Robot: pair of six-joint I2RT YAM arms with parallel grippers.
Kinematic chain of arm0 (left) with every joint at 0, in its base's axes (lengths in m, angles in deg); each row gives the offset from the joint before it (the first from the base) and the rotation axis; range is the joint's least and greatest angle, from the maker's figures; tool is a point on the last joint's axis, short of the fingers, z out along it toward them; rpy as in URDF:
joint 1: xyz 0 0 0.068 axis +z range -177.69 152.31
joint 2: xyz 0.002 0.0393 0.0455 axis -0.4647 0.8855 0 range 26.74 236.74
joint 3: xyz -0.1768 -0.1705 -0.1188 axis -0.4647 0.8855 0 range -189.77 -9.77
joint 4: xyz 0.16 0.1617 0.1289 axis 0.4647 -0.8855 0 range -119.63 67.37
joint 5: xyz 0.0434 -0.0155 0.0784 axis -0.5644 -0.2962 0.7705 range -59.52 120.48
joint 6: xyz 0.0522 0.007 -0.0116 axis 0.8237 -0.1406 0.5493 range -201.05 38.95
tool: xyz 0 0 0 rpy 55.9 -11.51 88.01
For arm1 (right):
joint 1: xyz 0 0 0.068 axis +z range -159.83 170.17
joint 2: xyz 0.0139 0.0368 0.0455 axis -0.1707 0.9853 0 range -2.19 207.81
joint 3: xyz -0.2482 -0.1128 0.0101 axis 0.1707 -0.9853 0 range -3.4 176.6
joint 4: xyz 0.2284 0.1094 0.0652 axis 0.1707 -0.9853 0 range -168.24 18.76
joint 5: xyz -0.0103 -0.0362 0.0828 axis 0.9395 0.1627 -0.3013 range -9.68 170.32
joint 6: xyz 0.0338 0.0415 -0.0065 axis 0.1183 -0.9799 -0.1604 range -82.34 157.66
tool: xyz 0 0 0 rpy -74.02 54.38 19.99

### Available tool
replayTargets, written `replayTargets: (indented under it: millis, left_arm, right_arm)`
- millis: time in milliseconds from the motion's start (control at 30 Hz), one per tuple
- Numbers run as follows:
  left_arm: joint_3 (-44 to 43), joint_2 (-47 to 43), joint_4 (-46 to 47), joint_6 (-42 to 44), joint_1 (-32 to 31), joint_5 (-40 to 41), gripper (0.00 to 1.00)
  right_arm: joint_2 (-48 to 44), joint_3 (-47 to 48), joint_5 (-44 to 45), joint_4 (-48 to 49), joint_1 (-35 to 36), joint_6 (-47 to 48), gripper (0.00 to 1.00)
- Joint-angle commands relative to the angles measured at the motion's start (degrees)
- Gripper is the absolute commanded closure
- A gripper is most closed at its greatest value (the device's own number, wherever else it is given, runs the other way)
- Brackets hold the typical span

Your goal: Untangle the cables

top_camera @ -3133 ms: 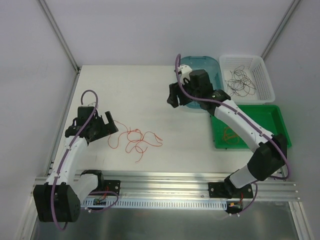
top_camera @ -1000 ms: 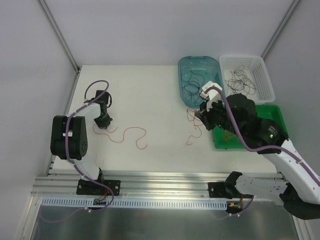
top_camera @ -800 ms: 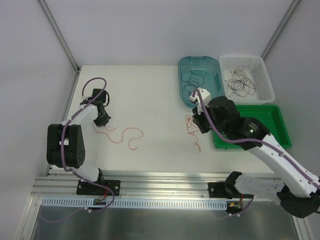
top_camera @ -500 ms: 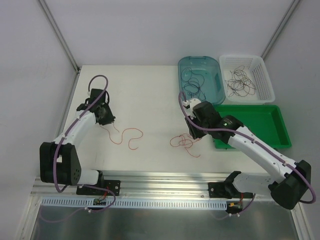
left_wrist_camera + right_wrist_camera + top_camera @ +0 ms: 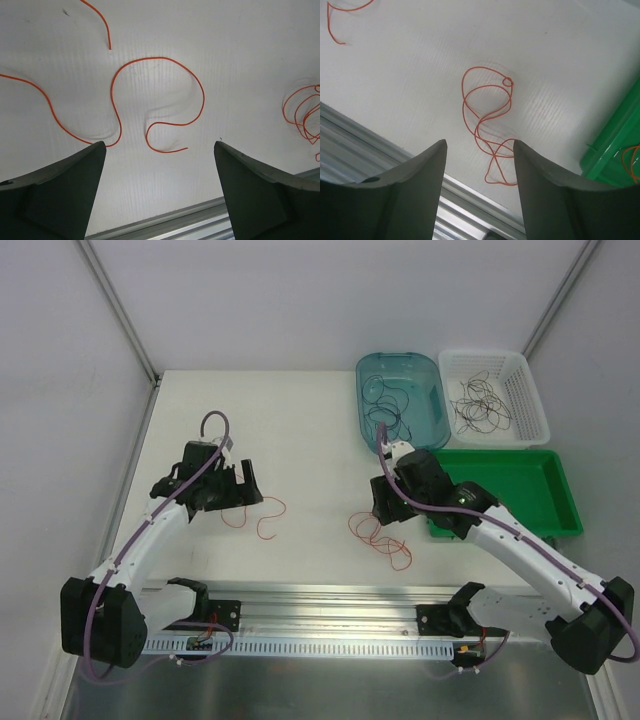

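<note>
left gripper [image 5: 160,145] hanging wide open, empty | curled orange wire [image 5: 150,58] lying on table [image 5: 300,430] just ahead | right gripper [image 5: 480,142] gaping, empty | looped orange wire [image 5: 508,81] running lengthwise between its jaws

A white table [image 5: 300,430] with a finely ribbed top fills the middle of the frame. Pale grey panels close it in: back wall [image 5: 330,300] across the top, left wall [image 5: 50,440], right wall [image 5: 612,410]. A slanted aluminium post [image 5: 115,305] stands upper left. An aluminium rail [image 5: 330,602] crosses the bottom, with a dull metal sheet [image 5: 330,690] below. The light is soft and even.
</note>
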Motion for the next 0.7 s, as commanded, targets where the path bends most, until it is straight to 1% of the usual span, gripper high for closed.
replayTargets:
  millis: [0,67,133,167,200,267,300,367,467,667]
  left_arm:
    - [0.40,-0.70,2.37,1.45,-0.58,-3.95,0.09]
    - [0.39,-0.26,2.37,1.53,-0.58,-4.66,0.09]
    - [0.39,0.01,2.46,1.45,-0.58,-4.83,0.09]
    - [0.39,0.10,2.46,1.62,-0.58,-5.10,0.09]
    - [0.39,0.10,2.46,1.45,-0.58,-5.19,0.09]
    - [0.57,0.01,2.46,1.45,-0.58,-5.19,0.09]
    - [0.66,-0.08,2.46,1.45,-0.58,-5.01,0.09]
    - [0.75,0.01,2.55,1.53,-0.58,-4.75,0.09]
    - [0.57,0.01,2.46,1.62,-0.58,-4.57,0.09]
    - [0.48,0.45,2.46,1.71,-0.66,-5.27,0.09]
  right_arm:
    - [1.17,-1.82,-3.09,-1.30,0.28,0.11,0.41]
    - [2.84,-4.11,-6.68,0.10,0.28,-0.16,0.44]
    - [4.42,-5.17,-6.52,3.26,-0.16,-0.95,0.48]
    - [6.60,-5.78,-7.04,5.27,-1.29,-0.95,0.53]
    - [7.66,-5.96,-7.31,6.51,-2.09,-0.95,0.54]
    - [10.64,-6.40,-5.74,9.93,-3.85,-3.06,0.61]
    - [11.62,-6.31,-5.29,10.65,-4.29,-3.41,0.62]
    - [13.73,-6.22,-6.16,12.67,-5.34,-4.02,0.64]
    - [17.60,-6.40,-7.83,18.20,-6.75,-5.16,0.65]
    - [25.25,-5.35,-7.31,20.85,-8.95,-4.56,0.65]
